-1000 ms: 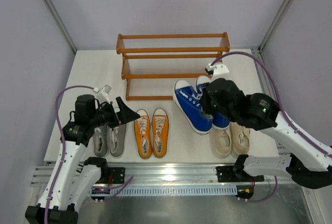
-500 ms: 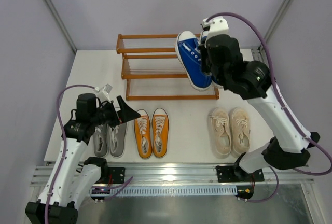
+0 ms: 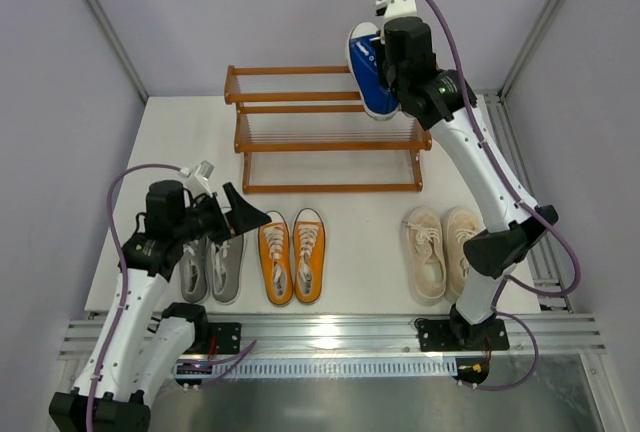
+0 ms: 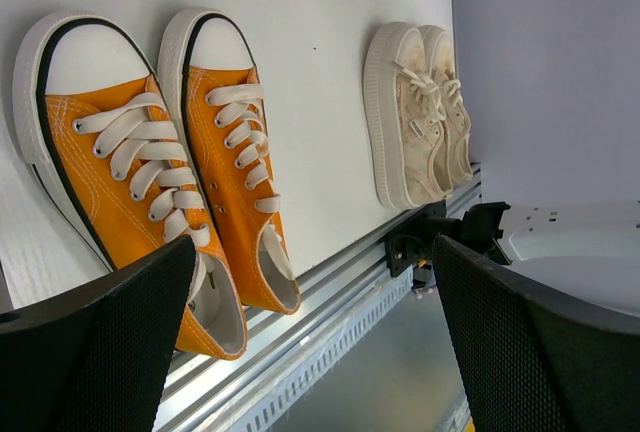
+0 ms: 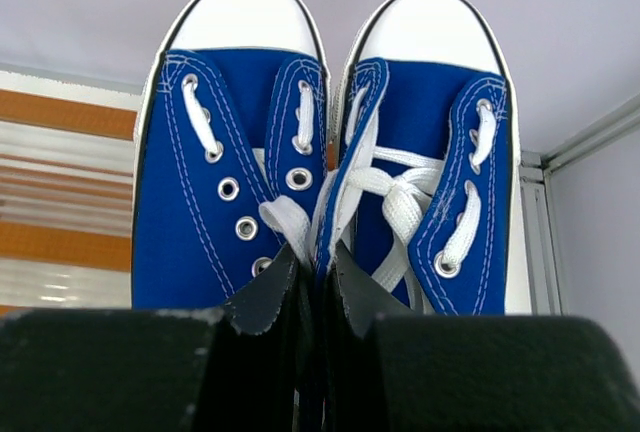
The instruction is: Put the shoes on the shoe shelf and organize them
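Though overhead shows one blue shoe (image 3: pixel 366 77), wrist view shows two pinched

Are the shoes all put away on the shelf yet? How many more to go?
Not yet. The shoe shelf looks bare, so no pair is done. In hand: the right pincer is shut on the blue shoes, up over the shelf's right end. Left: the grey shoes, orange shoes and cream shoes sit on the table. The left pincer is open by the grey pair.
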Robot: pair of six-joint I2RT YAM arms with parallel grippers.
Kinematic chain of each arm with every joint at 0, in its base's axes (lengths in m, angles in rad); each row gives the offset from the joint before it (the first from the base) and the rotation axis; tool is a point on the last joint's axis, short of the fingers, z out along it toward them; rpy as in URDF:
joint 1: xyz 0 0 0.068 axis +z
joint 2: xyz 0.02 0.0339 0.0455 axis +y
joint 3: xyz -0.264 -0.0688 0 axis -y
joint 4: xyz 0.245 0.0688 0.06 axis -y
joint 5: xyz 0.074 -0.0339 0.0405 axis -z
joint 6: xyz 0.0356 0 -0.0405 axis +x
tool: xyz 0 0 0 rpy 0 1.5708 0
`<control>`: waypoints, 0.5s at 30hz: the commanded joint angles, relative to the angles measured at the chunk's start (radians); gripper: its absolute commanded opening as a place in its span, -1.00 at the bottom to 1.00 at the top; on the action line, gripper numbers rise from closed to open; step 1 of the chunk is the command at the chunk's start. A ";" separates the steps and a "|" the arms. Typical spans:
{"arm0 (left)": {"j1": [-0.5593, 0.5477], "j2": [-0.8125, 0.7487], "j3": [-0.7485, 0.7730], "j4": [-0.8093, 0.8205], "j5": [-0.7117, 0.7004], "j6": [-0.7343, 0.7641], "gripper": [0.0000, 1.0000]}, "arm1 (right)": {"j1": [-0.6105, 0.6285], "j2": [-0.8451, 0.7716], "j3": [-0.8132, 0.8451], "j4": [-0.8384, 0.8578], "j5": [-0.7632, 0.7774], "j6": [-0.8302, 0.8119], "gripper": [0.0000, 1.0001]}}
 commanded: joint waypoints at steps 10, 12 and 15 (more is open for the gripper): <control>-0.001 -0.053 -0.022 0.034 0.011 -0.031 0.99 | -0.161 0.053 0.165 0.276 -0.180 -0.001 -0.92; -0.003 -0.053 -0.024 0.039 0.012 -0.038 0.99 | -0.170 0.065 0.154 0.281 -0.200 0.011 -0.92; -0.001 -0.053 -0.021 0.037 0.016 -0.043 0.99 | -0.184 0.090 0.157 0.290 -0.240 0.031 -0.92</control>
